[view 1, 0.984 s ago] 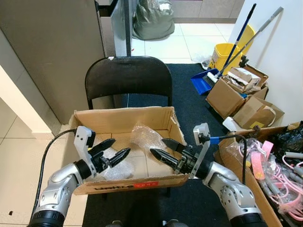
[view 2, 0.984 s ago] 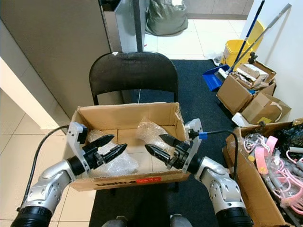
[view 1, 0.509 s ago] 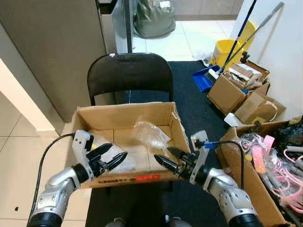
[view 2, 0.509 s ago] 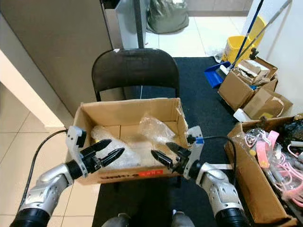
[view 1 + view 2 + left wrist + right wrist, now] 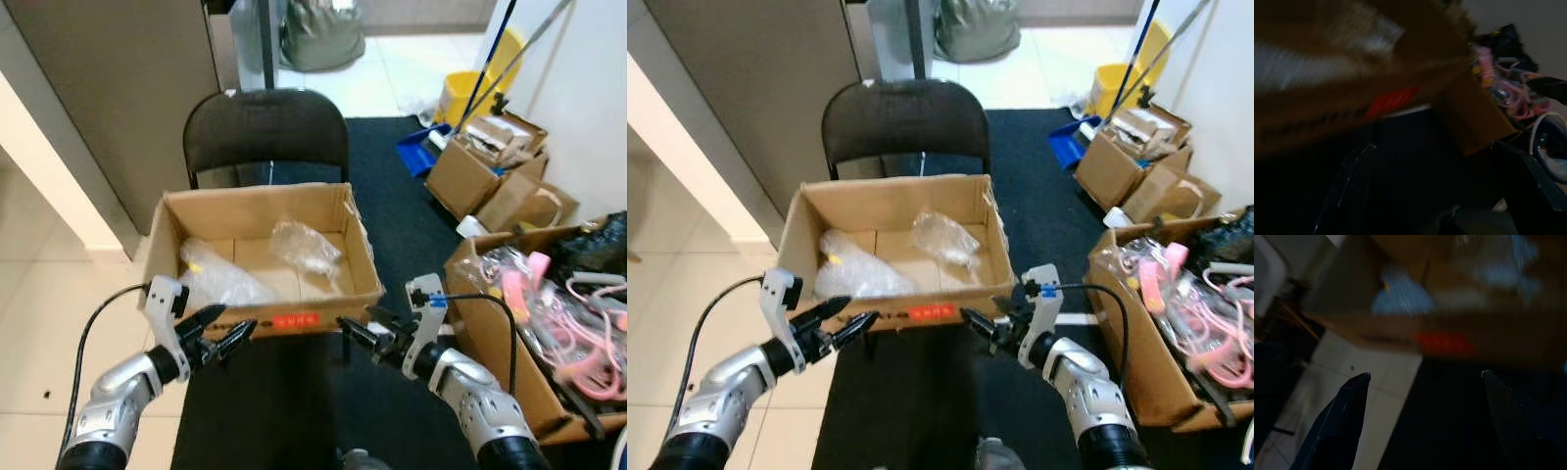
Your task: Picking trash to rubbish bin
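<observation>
An open cardboard box (image 5: pixel 364 264) stands on the seat of a black chair (image 5: pixel 265 127). Inside lie two crumpled clear plastic bags, one toward the back right (image 5: pixel 302 245) and one at the left (image 5: pixel 220 284) with a yellow scrap by it. My left gripper (image 5: pixel 227 333) is open, just in front of the box's front wall near its left corner. My right gripper (image 5: pixel 358 321) is also open and sits off the front right corner. Both hold nothing. The wrist views are dark and blurred; the box front with its red label (image 5: pixel 1442 341) appears between the right fingers (image 5: pixel 1347 406).
A cardboard box of pink cables (image 5: pixel 534 304) stands close on my right. Farther back are more cardboard boxes (image 5: pixel 480 181), a blue dustpan (image 5: pixel 416 157), a yellow mop bucket (image 5: pixel 462 98) and a grey sack (image 5: pixel 321 39). A grey cabinet (image 5: pixel 118 98) rises on the left. A dark mat (image 5: pixel 294 411) covers the floor.
The camera has pulled back, and the box now lies farther ahead. Both grippers have come out from over the box to in front of its front wall, still open.
</observation>
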Controlling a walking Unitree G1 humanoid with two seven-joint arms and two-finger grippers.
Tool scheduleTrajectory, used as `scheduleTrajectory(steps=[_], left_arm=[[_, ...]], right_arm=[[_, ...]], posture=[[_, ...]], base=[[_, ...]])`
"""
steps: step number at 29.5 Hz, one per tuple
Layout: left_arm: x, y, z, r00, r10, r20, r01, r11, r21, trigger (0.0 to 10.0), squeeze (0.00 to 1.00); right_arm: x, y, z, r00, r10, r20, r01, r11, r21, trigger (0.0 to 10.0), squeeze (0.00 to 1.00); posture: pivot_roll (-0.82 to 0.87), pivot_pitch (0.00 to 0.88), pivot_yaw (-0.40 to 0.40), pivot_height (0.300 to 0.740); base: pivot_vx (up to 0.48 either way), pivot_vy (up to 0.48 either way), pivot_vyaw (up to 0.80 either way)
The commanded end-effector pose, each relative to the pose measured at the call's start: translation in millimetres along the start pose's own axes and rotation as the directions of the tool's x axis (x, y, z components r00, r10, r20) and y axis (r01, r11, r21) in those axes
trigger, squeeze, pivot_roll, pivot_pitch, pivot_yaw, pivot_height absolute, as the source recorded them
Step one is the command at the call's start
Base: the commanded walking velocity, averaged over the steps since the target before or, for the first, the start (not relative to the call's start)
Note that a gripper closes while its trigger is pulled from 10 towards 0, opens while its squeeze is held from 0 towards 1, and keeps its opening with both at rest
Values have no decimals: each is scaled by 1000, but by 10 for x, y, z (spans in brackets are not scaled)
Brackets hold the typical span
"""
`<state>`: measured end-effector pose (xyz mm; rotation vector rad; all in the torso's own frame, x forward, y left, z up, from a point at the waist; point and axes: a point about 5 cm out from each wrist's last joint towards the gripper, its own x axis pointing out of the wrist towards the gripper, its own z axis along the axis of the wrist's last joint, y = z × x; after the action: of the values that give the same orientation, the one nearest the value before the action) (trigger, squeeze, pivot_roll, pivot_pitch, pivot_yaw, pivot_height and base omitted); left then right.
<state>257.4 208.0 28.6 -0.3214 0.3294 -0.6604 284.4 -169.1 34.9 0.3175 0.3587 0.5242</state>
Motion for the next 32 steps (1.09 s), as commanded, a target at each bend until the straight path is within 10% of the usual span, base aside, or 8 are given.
scheduleTrajectory(steps=[1,8,15,32], left_arm=[[-70,54,-71,999,40,-18,-40,999,-19,10000,0],[-178,148,-281,989,128,-69,-135,986,-99,10000,0],[-373,192,-676,948,270,-167,-305,922,-240,10000,0],[-688,95,-1255,782,491,-384,-608,737,-296,10000,0]], right_arm=[[-52,-78,-121,997,-66,-31,67,998,20,10000,0],[-240,-318,-456,948,-287,-135,299,951,82,10000,0],[-649,-473,-994,802,-506,-317,555,828,83,10000,0],[-1248,-369,-1658,574,-605,-552,736,676,24,10000,0]], posture=[[24,141,49,740],[20,136,50,740],[16,138,43,740],[-1,130,25,740]], base=[[-330,0,0],[-330,0,0],[-331,0,0],[-176,0,0]])
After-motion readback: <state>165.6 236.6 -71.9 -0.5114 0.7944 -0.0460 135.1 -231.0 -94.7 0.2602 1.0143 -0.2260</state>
